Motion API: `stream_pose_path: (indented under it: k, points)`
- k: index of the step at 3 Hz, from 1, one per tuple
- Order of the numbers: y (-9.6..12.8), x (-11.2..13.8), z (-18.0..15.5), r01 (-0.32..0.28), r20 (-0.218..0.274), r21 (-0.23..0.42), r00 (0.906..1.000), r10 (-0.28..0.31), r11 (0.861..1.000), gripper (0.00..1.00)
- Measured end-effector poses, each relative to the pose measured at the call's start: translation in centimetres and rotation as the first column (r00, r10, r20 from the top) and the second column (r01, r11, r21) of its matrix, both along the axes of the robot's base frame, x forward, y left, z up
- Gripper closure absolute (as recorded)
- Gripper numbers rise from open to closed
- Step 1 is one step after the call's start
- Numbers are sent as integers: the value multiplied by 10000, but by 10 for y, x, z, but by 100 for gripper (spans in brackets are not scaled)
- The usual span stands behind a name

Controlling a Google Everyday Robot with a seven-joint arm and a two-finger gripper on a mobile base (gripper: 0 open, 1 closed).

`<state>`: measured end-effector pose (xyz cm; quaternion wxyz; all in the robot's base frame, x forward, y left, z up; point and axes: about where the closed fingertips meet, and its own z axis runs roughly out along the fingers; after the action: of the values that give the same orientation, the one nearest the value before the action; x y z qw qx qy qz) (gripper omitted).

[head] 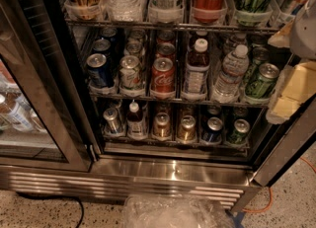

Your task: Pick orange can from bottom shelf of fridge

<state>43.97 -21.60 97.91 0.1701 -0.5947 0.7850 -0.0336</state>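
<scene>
**End effector** point(292, 91) – pale cream parts at the right edge of the view, level with the middle rack and just outside the open front of the fridge point(173, 170). It is cut off by the frame, but it is spread fully open. It holds nothing that can be seen. It sits high and to the right of the target, likely a staging position ahead of a downward, leftward reach.

**Orange can** point(187, 129) – upright on the bottom shelf point(173, 144), silver top facing the camera, at the front of its lane. It is untouched and well apart from the end effector.

**Neighbours** – just to its right is a dark blue can point(213, 130), then a green can point(239, 132). Just to its left is a second coppery can point(161, 125) of a browner tone, then a small bottle point(134, 121). The row is packed close in lanes for stock display, so there is little side clearance for a grasp.

**Access** – the glass door point(34, 98) is swung open to the right, leaving the racks exposed. The rack above overhangs the row, so the likely approach is from the front, not from above.

**Floor** – crumpled clear plastic point(173, 214) lies below the sill.
</scene>
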Motion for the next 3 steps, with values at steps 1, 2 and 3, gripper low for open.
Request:
stream_pose_path:
  k: [1, 2, 3]
  points:
    - [20, -17, -13, 883, 12, 1225, 9960, -892, 9885, 0]
    - [54, -42, -47, 2233, -504, 3030, 9746, -2184, 9265, 0]
    - [61, -43, -72, 2604, -764, 3546, 9653, -2498, 8980, 0]
